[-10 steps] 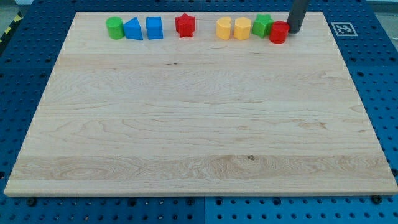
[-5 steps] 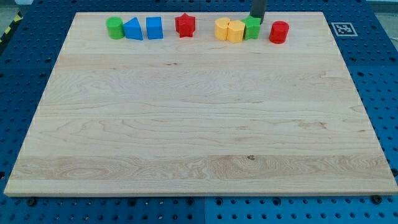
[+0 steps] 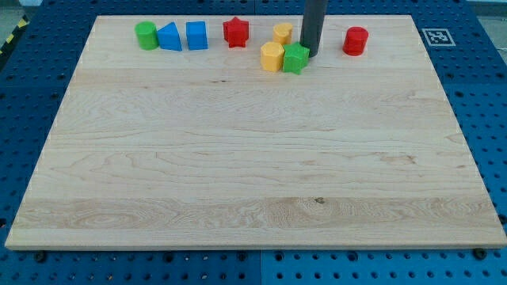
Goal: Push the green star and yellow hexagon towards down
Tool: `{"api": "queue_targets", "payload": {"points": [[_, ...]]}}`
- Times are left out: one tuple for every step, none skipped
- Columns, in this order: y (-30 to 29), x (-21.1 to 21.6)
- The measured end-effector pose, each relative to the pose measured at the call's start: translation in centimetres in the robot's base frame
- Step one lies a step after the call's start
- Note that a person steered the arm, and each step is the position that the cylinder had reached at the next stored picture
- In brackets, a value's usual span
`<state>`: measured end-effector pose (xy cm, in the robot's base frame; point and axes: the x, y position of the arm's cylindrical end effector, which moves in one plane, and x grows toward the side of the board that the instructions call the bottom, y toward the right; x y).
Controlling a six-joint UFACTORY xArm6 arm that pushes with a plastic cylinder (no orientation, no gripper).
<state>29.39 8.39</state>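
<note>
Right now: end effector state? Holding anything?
No gripper: my tip is a bare rod, holding nothing, touching the green star from the view's upper right; yellow hexagon beside it.

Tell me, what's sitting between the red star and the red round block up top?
In the camera view, between the red star and the red cylinder sit a yellow block, the yellow hexagon, the green star and my tip.

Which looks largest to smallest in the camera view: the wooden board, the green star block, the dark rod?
1. Wooden board, by far the largest.
2. Dark rod, tip at the view's right of the star; its top is cut off.
3. Green star block, smallest.
</note>
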Motion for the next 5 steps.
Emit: {"api": "queue_targets", "payload": {"points": [[-0.3,0.0],[-1.8,0.3],[-3.9,1.0],[-5.7,1.9],[-7.6,3.0]]}}
